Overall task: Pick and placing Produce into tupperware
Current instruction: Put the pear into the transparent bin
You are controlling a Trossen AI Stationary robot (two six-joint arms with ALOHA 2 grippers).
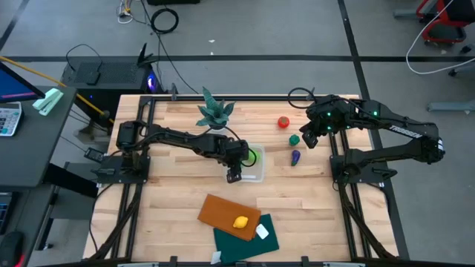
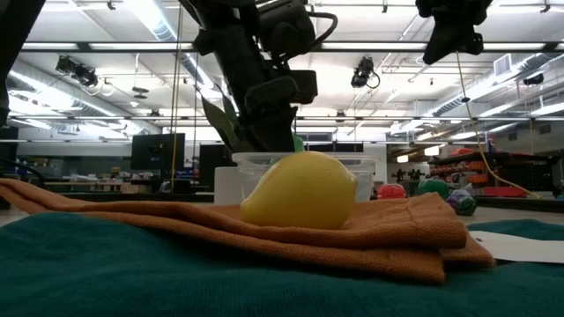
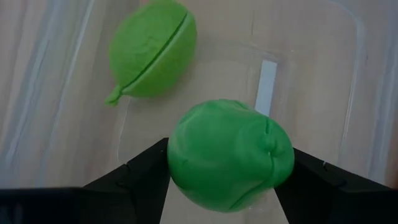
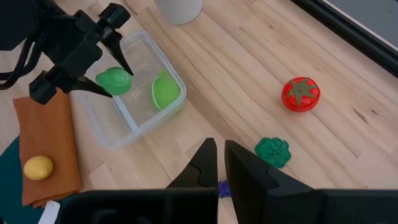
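While poised over the tupperware (image 4: 134, 93), the left gripper (image 3: 227, 177) clamped a light green fruit (image 3: 230, 163) across its middle. It looked light, smooth and rounded, liable to slip. The right gripper (image 4: 221, 163), jaws nearly together and empty, waited above the purple piece (image 1: 295, 156).

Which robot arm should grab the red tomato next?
Probably the right. The right gripper hovers empty beside the tomato. The left gripper is busy over the tupperware, holding a light green fruit.

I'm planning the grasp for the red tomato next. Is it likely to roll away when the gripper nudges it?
Probably somewhat. The red tomato looks round and smooth, so a sideways nudge could roll it on the bare wooden table. It seems to sit stem-up, which suggests a flattish base. Nothing touches it to stop it.
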